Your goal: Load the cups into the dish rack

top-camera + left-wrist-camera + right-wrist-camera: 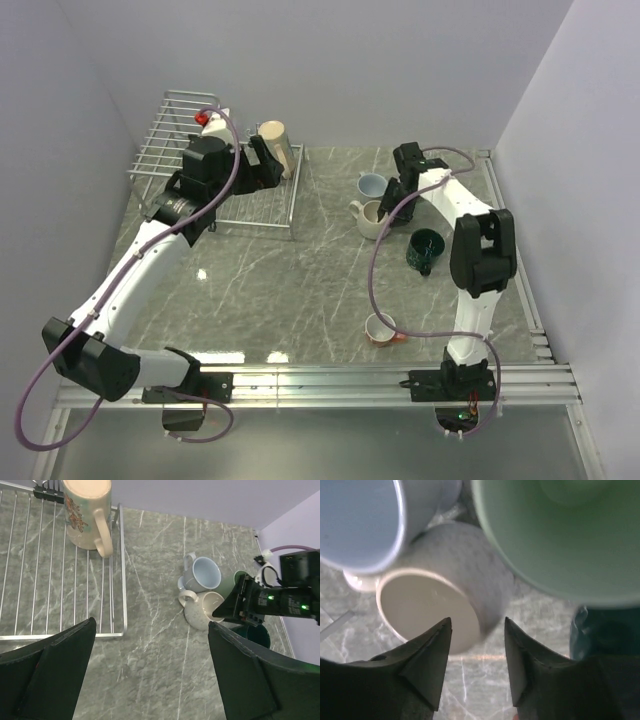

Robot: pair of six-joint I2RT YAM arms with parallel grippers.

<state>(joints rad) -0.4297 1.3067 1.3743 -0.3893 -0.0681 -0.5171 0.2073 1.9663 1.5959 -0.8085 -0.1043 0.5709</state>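
Cream-white cup (451,582): on the bench (160,675), rim wall between parted fingers of the right end effector (477,625).
Handling: stiff, slick, chippable ceramic, probably light; pinch the rim wall.
Neighbours: pale blue cup (355,520) and pale green cup (560,530) just beside.
Left end effector (150,625): parted, empty, by the dish rack (123,590), which holds the beige cup (85,510).

Both arms reach forward, left pincer (151,625) spread wide, right pincer (477,625) parted less.
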